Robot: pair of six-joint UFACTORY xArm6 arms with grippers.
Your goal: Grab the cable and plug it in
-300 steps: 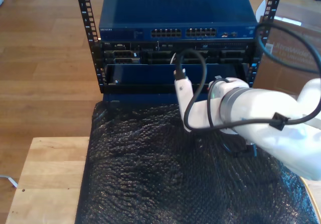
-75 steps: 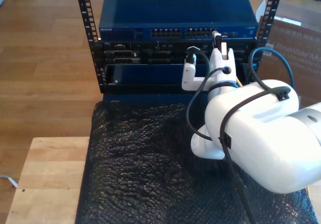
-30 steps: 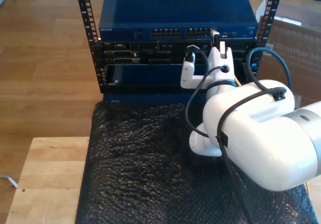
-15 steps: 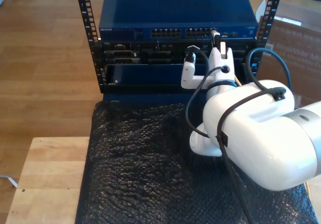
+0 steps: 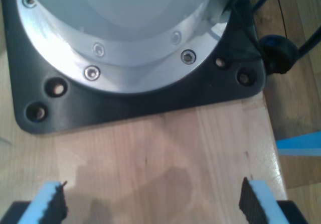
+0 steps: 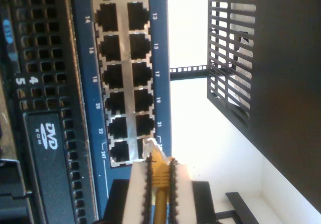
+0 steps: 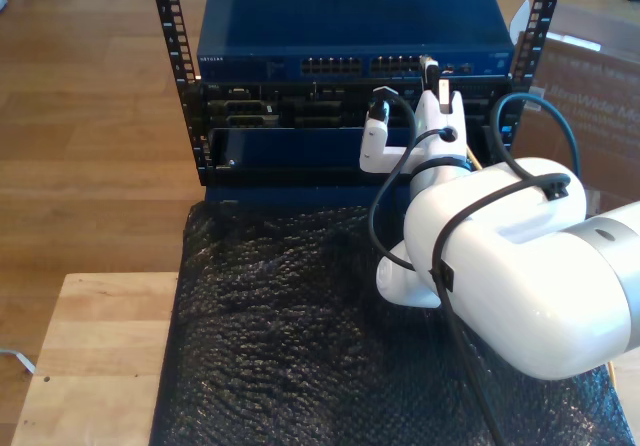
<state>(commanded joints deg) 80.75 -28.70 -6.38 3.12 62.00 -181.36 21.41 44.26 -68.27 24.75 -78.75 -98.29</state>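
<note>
The cable (image 6: 160,189) is yellow and runs between the white fingers (image 6: 138,194) of my second gripper (image 6: 160,176), which is shut on it. Its clear plug (image 6: 152,147) touches the last port in one row of the blue switch's port block (image 6: 123,78); whether it is seated I cannot tell. In the exterior view my second gripper (image 7: 432,74) is up against the switch (image 7: 260,64) at the right-hand port group. My first gripper (image 5: 150,204) is open, its blue pads (image 5: 50,201) wide apart above bare wood, with nothing between them.
The switch sits at the top of a black rack (image 7: 170,56) above other units. Black bubble wrap (image 7: 290,336) covers the wooden table (image 7: 90,356) in front. A black arm base plate (image 5: 135,98) is bolted to wood. A cardboard box (image 7: 590,116) stands at the exterior view's right.
Over ten seconds the second arm rose from the bubble wrap to the switch's ports. In the last second its gripper held almost still at the ports.
</note>
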